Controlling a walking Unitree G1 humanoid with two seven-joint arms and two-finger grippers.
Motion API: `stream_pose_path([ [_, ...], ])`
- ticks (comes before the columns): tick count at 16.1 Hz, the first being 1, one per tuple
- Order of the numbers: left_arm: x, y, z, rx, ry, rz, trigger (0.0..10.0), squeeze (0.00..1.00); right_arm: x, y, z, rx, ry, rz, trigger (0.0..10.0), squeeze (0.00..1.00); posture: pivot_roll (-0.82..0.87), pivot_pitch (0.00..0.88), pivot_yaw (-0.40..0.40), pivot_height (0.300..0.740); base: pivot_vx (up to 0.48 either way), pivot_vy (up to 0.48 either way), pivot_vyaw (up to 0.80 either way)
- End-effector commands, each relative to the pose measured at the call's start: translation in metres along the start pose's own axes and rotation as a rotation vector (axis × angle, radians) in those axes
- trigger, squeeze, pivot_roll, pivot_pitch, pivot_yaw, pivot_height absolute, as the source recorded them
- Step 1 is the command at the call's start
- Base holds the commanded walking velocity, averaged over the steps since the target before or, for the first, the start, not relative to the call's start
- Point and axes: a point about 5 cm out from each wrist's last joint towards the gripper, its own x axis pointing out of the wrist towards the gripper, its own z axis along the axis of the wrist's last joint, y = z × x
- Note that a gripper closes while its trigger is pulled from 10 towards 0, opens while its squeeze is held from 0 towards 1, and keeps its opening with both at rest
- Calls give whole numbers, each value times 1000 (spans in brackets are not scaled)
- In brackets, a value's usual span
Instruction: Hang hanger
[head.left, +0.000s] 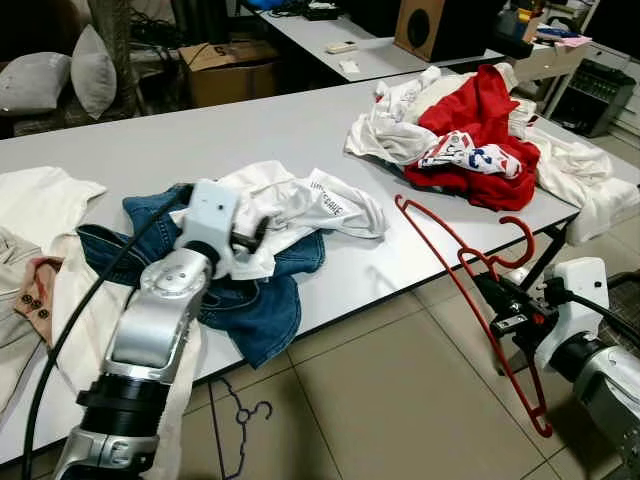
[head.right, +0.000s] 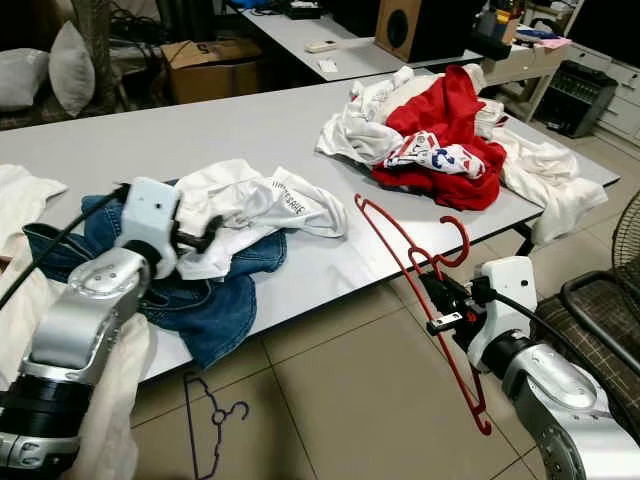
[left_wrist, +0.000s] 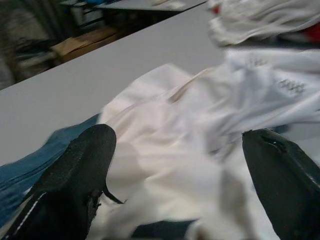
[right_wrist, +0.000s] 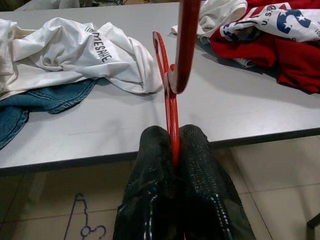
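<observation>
My right gripper (right_wrist: 173, 139) is shut on a red hanger (right_wrist: 185, 45), holding it beside the table's front edge, off the near right corner. The hanger's hook (head.left: 526, 240) points up and its long arms slant from the table top down towards the floor. My left gripper (left_wrist: 175, 175) is open, its fingers (left_wrist: 75, 175) spread wide just above a crumpled white T-shirt (head.left: 320, 205). That shirt lies on a pair of blue jeans (head.left: 255, 305) at the table's near edge.
The grey table (head.left: 250, 130) carries a heap of red and white clothes (head.left: 480, 130) at the far right and pale garments (head.left: 40, 210) at the left. A thin purple hanger (head.left: 240, 425) lies on the tiled floor under the table edge. A fan stands at the far right (head.right: 600, 300).
</observation>
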Motion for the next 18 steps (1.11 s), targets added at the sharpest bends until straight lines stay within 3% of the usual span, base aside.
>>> stream_pose_path([
  [1,2,6,-3,7,36,45,10000,0,-3,0,2,-11,4,7,10000,0,-134,0,-16,740,0,0,0],
  [4,1,6,-9,-68,108,44,10000,0,-2,3,1,-9,15,35,10000,0,-129,0,-21,740,0,0,0],
  [5,1,5,-10,-82,115,38,667,0,-2,4,1,-8,16,41,10000,0,-126,0,-23,740,0,0,0],
  [6,1,3,-12,-124,109,12,0,0,-2,5,0,-8,19,45,10000,0,-127,0,-24,740,0,0,0],
  [11,-1,-5,-17,-208,137,-43,0,0,-3,7,-2,-11,23,41,10000,0,-118,0,-18,740,0,0,0],
  [18,-3,-8,-12,-225,103,-99,0,0,-3,8,-6,-9,13,4,10000,0,-115,0,-8,740,0,0,0],
])
